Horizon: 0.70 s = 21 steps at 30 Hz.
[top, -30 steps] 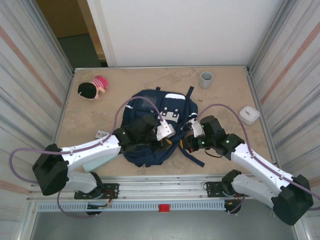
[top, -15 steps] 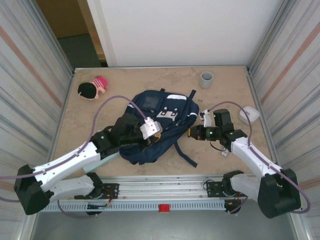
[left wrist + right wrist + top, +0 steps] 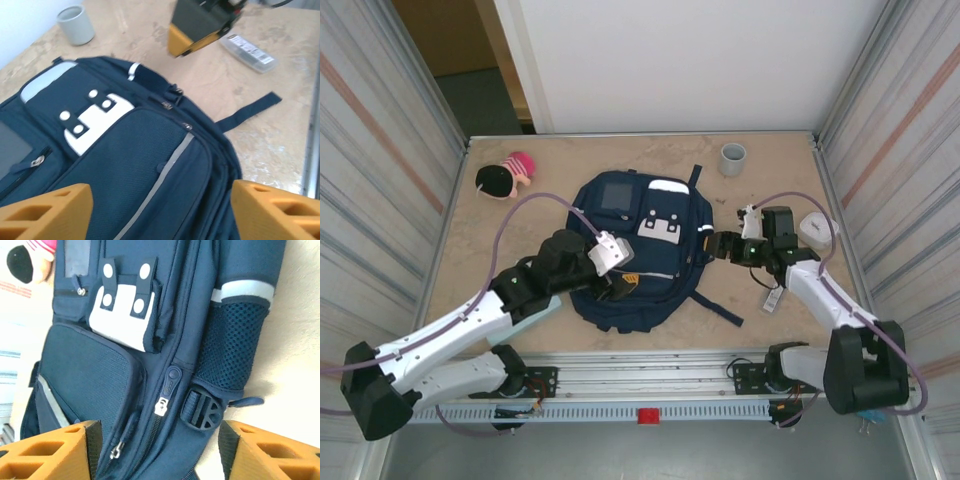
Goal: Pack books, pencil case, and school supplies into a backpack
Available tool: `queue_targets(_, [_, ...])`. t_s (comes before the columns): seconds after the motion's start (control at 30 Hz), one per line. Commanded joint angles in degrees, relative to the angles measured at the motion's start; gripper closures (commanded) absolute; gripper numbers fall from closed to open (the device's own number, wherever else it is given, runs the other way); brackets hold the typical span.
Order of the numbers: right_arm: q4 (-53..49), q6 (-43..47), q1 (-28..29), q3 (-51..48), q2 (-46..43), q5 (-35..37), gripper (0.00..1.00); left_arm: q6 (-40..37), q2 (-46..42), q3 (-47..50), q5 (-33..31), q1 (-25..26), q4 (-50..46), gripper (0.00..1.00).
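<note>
Backpack (image 3: 650,215) flat at mid-table, front pocket up, zips apparently closed (hence, probably, both arms at it before any packing). Left gripper (image 3: 160,187) over the lower pocket, fingers spread wide, holding nothing. Right gripper (image 3: 159,432) likewise parted and empty, lined up on the main zipper pull (image 3: 171,379) beside the mesh side pocket; looks set to draw it open. Woven navy fabric, white snap patches, pale reflective stripe. Pencil case (image 3: 535,312), flat and mint, waits under the left arm; school supplies (image 3: 772,298) lie near the right arm.
</note>
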<state>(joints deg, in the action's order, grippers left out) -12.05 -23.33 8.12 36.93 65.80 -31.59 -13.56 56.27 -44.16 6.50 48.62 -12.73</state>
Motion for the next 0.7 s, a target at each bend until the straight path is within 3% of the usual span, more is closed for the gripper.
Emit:
queue_targets(0.0, [-7.42,2.57,0.11,1.76,-5.70,3.32,0.36,1.42,1.60,-2.59,-7.86,-0.97,-4.04,0.22])
queue_targets(0.2, [-5.49,-5.06,4.22,-3.26,-11.32,-1.77,0.37,-3.23,6.99,-3.04,-7.34,-1.39,-10.73,0.18])
queue_targets(0.4, [-2.03,-10.96,13.46,-7.95,-13.74,3.96,0.37,-11.90,12.73,-2.22,-4.52,-0.82,-8.12,0.16])
queue_targets(0.67, [1.34,-14.93,16.32,-10.80,-14.78,6.16,0.35,-18.09,18.62,-5.23,-0.70,-0.96,-6.54,0.15])
